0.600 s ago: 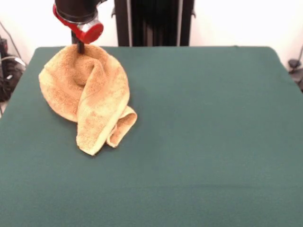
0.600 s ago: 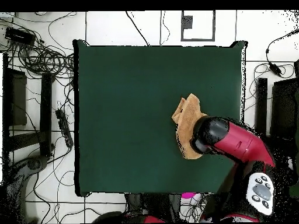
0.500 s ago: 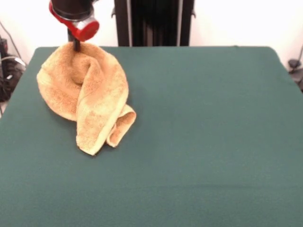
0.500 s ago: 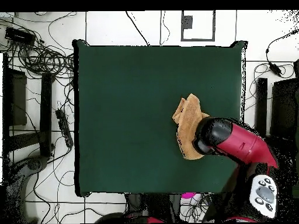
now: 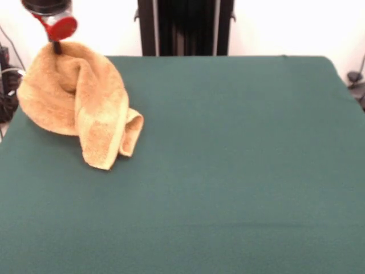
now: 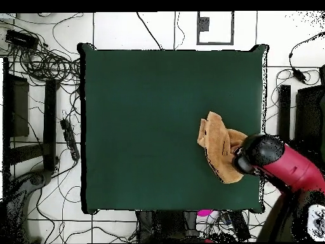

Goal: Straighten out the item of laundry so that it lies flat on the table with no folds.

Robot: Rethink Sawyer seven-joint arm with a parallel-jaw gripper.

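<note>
The item of laundry [image 5: 80,103] is an orange-tan towel, bunched and folded over itself at the far left of the green table [image 5: 239,148]. Its top corner is raised and pinched in my gripper [image 5: 57,48], which is shut on it below the red wrist ring. The towel's lower end [image 5: 105,151] rests doubled on the cloth, and its left side reaches past the table's left edge. From overhead the towel [image 6: 218,145] lies near the table's [image 6: 146,114] right edge, partly covered by the red arm [image 6: 261,154].
Cables and dark gear [image 5: 8,85] sit just beyond the table's left edge in the front view. In the overhead view, cables [image 6: 44,60] and stands surround the table on the floor.
The gripper has moved left in the front view, pulling the towel with it toward the table's left edge. In the overhead view arm and towel shifted right.
</note>
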